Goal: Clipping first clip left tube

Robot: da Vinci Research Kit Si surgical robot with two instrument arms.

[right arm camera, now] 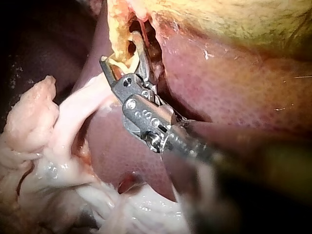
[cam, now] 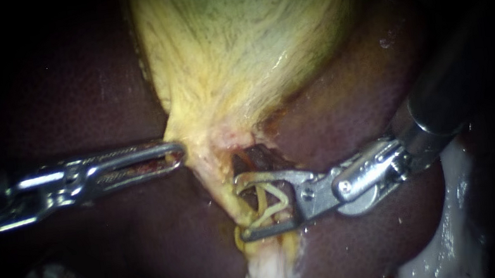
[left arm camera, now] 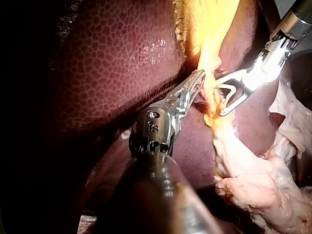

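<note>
Endoscope view: my left instrument [cam: 176,152] comes in from 9 o'clock, and its pincer is pinching the yellow edge of the gallbladder [cam: 234,38] right where it narrows. My right instrument [cam: 241,207] comes in from about 2 o'clock. Its pincer is spread wide, one side above and one below the pale yellow clip it holds. The pale tube sits just toward 6 o'clock from the gallbladder's narrow end, with dark liver [cam: 83,103] all around.

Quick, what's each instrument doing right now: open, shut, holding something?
Left instrument: shut on the gallbladder.
Right instrument: open, holding a clip between its jaws.
</note>
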